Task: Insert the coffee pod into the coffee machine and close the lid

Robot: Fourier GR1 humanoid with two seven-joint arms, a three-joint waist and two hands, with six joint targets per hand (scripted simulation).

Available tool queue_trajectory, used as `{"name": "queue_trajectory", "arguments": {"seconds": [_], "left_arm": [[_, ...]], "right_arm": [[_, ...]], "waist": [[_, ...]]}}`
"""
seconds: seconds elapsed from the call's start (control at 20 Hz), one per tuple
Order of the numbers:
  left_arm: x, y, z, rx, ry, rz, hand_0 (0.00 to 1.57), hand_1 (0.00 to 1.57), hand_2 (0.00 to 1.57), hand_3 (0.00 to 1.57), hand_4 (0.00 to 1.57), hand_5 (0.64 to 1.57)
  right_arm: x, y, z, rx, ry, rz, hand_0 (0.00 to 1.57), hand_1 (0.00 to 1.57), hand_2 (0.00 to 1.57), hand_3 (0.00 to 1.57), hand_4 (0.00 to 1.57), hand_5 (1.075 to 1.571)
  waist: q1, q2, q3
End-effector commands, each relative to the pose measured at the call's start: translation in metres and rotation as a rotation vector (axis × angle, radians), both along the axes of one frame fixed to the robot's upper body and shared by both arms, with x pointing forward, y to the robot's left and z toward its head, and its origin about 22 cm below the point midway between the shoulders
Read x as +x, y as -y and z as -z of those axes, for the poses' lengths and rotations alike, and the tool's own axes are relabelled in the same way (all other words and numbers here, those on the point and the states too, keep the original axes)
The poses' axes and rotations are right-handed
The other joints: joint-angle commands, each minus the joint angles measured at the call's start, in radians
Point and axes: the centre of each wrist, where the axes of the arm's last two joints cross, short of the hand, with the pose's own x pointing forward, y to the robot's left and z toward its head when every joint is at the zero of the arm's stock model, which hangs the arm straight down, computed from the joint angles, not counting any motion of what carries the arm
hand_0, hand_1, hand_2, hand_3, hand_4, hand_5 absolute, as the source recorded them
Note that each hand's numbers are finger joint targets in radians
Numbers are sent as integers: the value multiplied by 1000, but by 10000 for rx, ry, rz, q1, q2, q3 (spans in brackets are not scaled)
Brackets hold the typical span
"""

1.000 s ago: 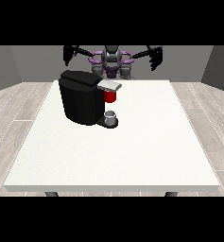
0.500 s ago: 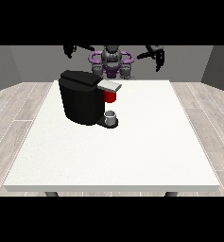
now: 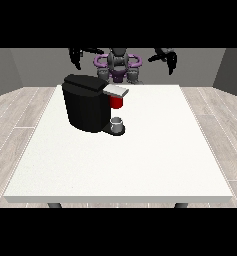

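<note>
A black coffee machine [image 3: 85, 107] stands on the left half of the white table [image 3: 155, 160], its grey lid [image 3: 116, 91] jutting out to the right. Under the lid is a red thing at the machine [image 3: 117, 102]. A small grey thing [image 3: 118, 122] sits on the machine's base below it; I cannot tell whether it is the pod. Both hands hang in the air behind the table's far edge, beside the robot's shoulders. The hand at the view's left [image 3: 76, 58] and the hand at the view's right [image 3: 169, 60] hold nothing, fingers drooping loosely.
The robot's purple and grey torso [image 3: 118, 65] is behind the table's far edge. Grey wooden floor surrounds the table. Bare white tabletop stretches in front of and to the right of the machine.
Both raised arms have shifted only slightly at the back. The machine, its lid and the grey thing have not moved.
</note>
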Motion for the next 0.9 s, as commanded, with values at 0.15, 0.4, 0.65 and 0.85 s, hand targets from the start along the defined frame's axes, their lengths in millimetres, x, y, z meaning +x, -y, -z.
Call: {"name": "queue_trajectory", "arguments": {"seconds": [0.15, 0.4, 0.65, 0.85], "left_arm": [[-15, 0, -22, -317, 465, 122, 0, 0, 0, 0, 346, 1571], [-25, -10, -27, 157, 1477, -621, 0, 0, 0, 0, 301, 1571], [-32, -21, -47, -163, 1377, -463, 0, 0, 0, 0, 338, 1571], [-34, -25, -56, 59, 1563, -980, 0, 0, 0, 0, 374, 1571]], "right_arm": [[10, 6, 6, 390, -191, 96, 0, 0, 0, 0, 65, 1571], [25, -30, -12, 394, 368, -837, 0, 0, 0, 0, 0, 1571], [33, -38, -10, -95, 523, -904, 0, 0, 0, 0, 0, 1571], [36, -56, -13, -226, 714, -1644, 0, 0, 0, 0, 0, 1571]], "waist": [[236, 670, -2], [-463, 1482, -5], [39, 1617, -4], [-478, 1900, -4]]}}
